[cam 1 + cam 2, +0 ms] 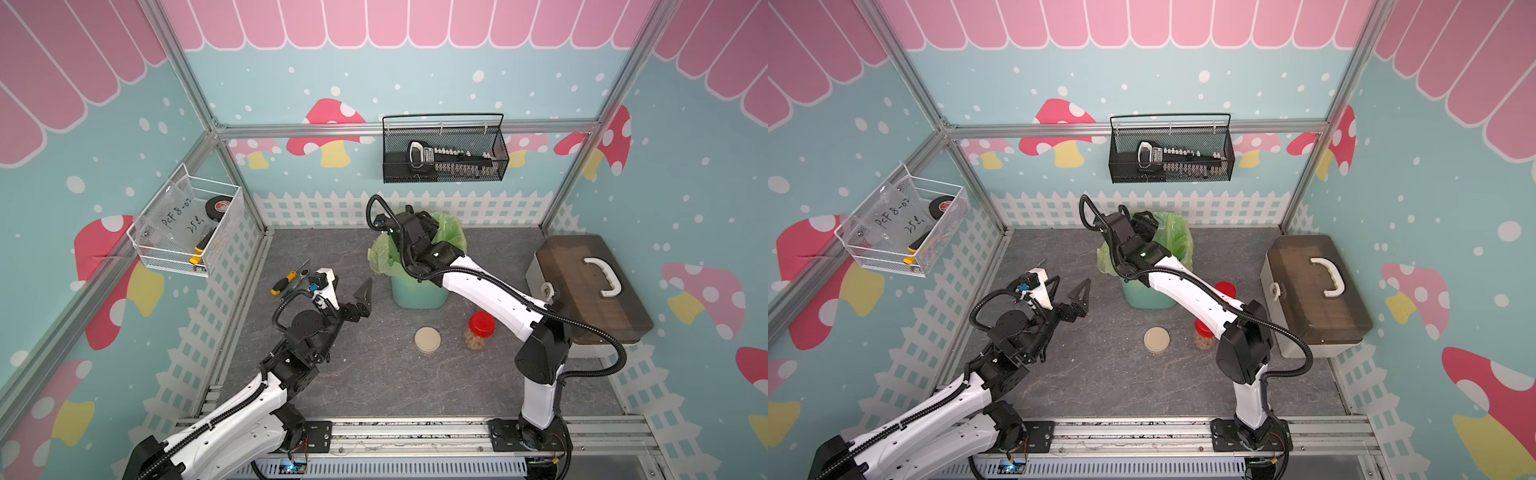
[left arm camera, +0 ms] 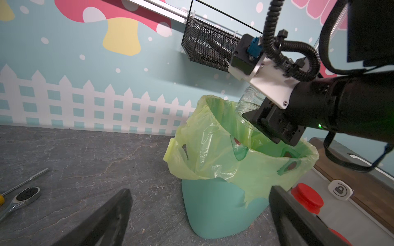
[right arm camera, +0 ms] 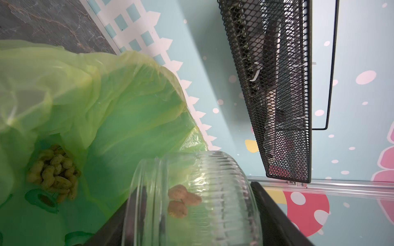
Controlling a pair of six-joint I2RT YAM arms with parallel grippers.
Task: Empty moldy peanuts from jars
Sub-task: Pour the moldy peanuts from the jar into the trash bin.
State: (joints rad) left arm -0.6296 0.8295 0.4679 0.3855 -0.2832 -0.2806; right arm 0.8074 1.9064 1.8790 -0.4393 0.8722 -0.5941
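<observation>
My right gripper [image 3: 193,219] is shut on a clear, lidless jar [image 3: 213,187], held tilted with its mouth over the green bag [image 3: 119,102] of the teal bin [image 1: 419,295]. Three moldy peanuts [image 3: 181,201] cling inside this jar, and a pile of peanuts [image 3: 53,172] lies in the bag. A beige lid [image 1: 427,340] rests on the table. Beside it stands a red-lidded jar [image 1: 481,330] full of peanuts. Another red-lidded jar [image 2: 307,197] stands right of the bin. My left gripper [image 1: 348,291] hangs open and empty left of the bin.
A brown toolbox [image 1: 590,286] sits at the right wall. A ratchet and screwdriver [image 1: 291,278] lie at the back left of the table. A black mesh basket [image 1: 444,149] hangs on the back wall and a white wire basket [image 1: 187,224] on the left wall.
</observation>
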